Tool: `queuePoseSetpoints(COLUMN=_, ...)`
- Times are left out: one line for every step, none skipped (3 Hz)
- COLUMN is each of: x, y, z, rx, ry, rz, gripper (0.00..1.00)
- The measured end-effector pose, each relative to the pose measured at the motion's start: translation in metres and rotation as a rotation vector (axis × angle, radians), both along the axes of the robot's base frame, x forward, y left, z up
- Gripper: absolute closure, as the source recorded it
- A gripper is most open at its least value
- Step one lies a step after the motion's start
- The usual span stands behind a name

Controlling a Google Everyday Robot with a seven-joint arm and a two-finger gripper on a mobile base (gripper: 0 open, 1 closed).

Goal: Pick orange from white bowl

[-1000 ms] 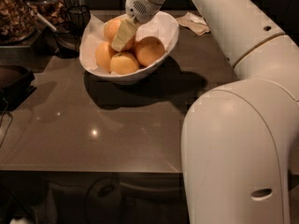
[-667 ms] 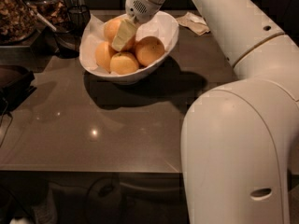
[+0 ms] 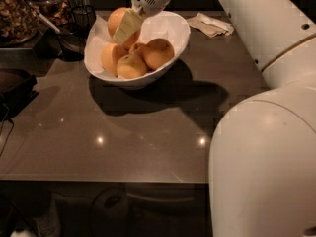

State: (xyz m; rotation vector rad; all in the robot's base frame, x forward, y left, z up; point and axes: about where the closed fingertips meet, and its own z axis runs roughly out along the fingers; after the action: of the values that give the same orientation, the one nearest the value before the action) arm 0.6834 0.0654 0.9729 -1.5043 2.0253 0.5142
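The white bowl (image 3: 174,31) stands at the back of the dark table and holds several orange and yellow-orange fruits. My gripper (image 3: 122,29) reaches in from above at the bowl's back left. It is shut on the orange (image 3: 116,18), which sits raised at the level of the rim, above the other fruits. One pale finger (image 3: 126,27) lies across the orange's front; the other is hidden behind it. Four fruits stay low in the bowl: one at the right (image 3: 158,53), one in front (image 3: 131,66), one behind it in the middle and one at the left (image 3: 109,58).
A crumpled napkin (image 3: 212,24) lies right of the bowl. Dark containers (image 3: 74,29) and a tray of brown bits (image 3: 17,11) stand at the back left. A dark object (image 3: 15,85) is at the left edge. My white arm and body (image 3: 261,167) fill the right side.
The gripper has risen a little with the orange in it, from down among the fruits to the bowl's rim. The view has not moved.
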Motion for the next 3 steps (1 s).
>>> queuePoseSetpoints(x=-0.011, y=0.004, z=0.022, rx=-0.013, ry=-0.035, rz=-0.023, gripper=1.00)
queuePoseSetpoints(x=-0.019, y=0.005, z=0.029, rx=-0.055, ry=-0.044, rz=-0.039, gripper=1.00)
queuePoseSetpoints(x=-0.023, y=0.006, z=0.031, rx=-0.071, ry=-0.039, rz=-0.049, gripper=1.00)
